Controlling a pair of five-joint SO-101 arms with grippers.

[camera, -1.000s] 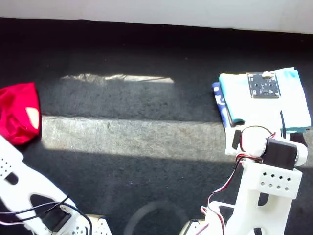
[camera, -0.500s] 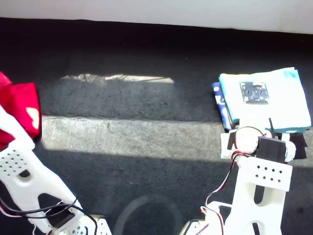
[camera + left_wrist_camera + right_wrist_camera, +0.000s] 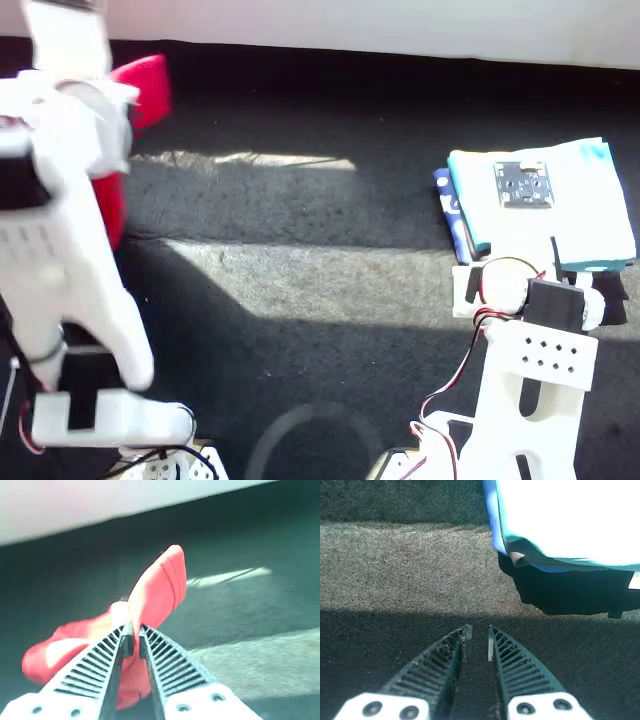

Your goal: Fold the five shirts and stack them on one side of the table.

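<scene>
Left gripper [image 3: 132,632] is clenched on the red shirt [image 3: 157,590], pinching a fold of the cloth between its closed jaws. The shirt is crumpled and held well apart from the stack of folded shirts [image 3: 540,210], at the opposite side of the dark table cover [image 3: 300,280]. The raised white left arm [image 3: 60,250] partly hides it in the high view. Right gripper [image 3: 477,637] is released, jaws a little apart and holding nothing, low over the cover just beside the stack, near its blue bottom shirt [image 3: 570,587]. A light turquoise shirt [image 3: 560,515] lies on top of the stack.
</scene>
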